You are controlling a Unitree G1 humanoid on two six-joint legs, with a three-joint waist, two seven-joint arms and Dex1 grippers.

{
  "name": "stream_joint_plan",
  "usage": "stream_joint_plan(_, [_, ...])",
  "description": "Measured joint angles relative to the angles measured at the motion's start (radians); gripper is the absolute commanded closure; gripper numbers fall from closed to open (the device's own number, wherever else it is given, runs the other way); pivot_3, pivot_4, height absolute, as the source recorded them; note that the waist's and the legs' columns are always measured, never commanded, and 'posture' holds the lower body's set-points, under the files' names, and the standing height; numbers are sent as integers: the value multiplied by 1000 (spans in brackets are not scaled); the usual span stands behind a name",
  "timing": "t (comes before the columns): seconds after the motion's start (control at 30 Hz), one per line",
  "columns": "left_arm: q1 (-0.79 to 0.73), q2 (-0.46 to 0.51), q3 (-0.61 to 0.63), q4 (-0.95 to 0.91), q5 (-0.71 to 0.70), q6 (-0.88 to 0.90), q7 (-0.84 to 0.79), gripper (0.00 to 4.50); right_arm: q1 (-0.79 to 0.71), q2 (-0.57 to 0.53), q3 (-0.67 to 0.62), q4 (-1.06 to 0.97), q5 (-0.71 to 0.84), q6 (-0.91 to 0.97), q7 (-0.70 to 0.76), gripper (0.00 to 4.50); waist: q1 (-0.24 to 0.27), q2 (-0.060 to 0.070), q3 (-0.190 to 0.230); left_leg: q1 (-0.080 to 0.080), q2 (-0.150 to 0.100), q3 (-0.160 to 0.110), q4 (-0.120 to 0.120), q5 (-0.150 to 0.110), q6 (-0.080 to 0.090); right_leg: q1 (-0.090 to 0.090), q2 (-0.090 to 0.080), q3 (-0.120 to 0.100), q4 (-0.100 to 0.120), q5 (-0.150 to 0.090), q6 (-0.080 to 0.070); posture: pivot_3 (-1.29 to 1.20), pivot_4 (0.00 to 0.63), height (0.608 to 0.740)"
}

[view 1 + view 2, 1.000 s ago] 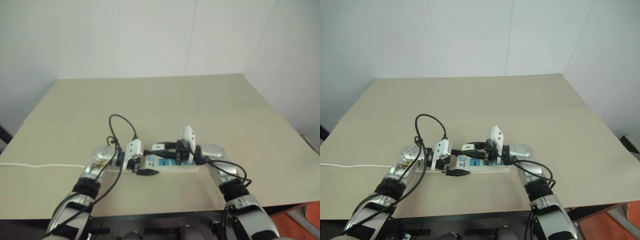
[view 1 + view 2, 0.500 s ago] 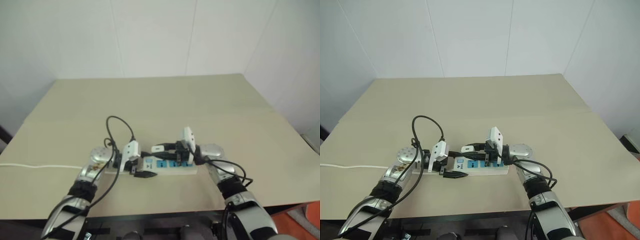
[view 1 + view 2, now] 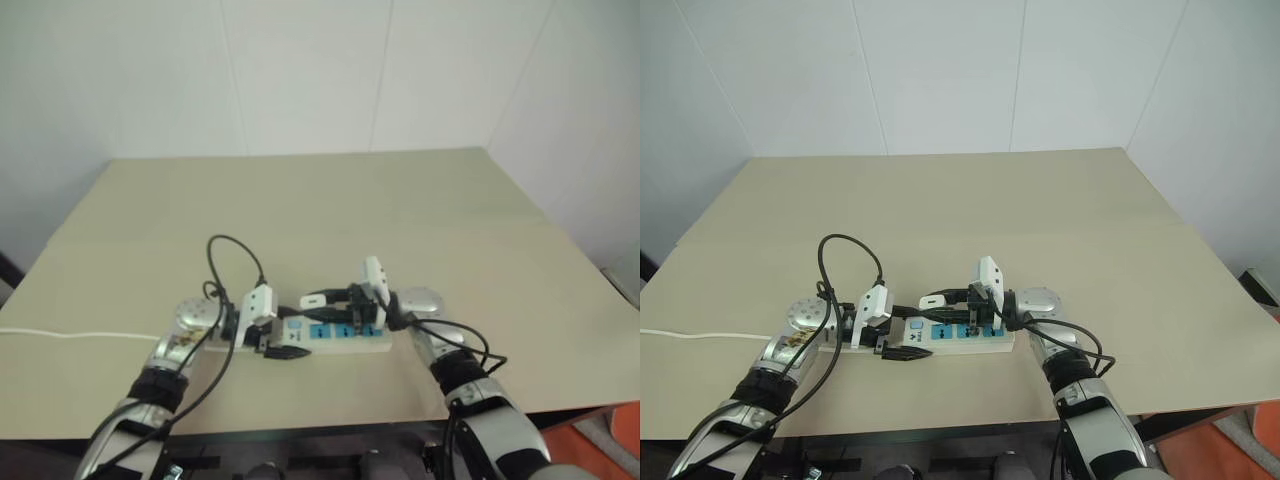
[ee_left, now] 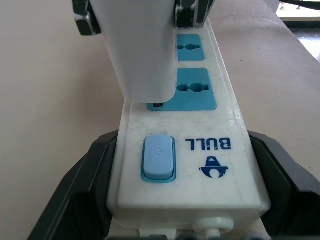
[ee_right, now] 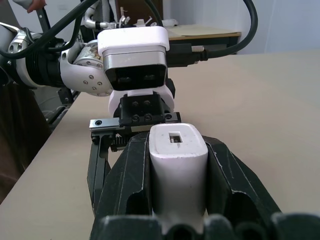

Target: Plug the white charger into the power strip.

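Moved: the power strip [image 3: 940, 338] and both arms now sit a touch further left than a second ago.
Left gripper [image 3: 902, 352]: clamped on the strip's switch end; keep it braced.
White charger [image 4: 140, 47]: pinched in right gripper [image 5: 178, 175], over the first socket; press straight down.
Obstacles: black cable [image 3: 845, 262] loops behind the strip's left end.
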State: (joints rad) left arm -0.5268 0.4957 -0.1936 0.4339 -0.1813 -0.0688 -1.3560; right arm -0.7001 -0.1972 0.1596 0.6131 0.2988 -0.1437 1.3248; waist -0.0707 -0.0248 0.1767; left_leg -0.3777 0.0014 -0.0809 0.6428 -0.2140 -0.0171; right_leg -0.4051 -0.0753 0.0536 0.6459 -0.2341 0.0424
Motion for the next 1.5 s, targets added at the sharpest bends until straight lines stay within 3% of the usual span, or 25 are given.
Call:
stream_joint_plan(1.13, [-10, 0, -27, 1, -9, 3, 13, 1205, 59, -40, 5, -56, 36, -7, -30, 3378, 8, 0, 0, 0, 0, 0, 0, 0, 0, 1, 0, 0, -1, -1, 1, 0, 150, 740])
stream_joint_plan(1.5, [-15, 0, -27, 11, -11, -4, 10, 1205, 56, -52, 18, -142, 38, 149, -82, 3378, 10, 0, 0, 0, 0, 0, 0, 0, 0, 1, 0, 0, -1, -1, 1, 0, 150, 740])
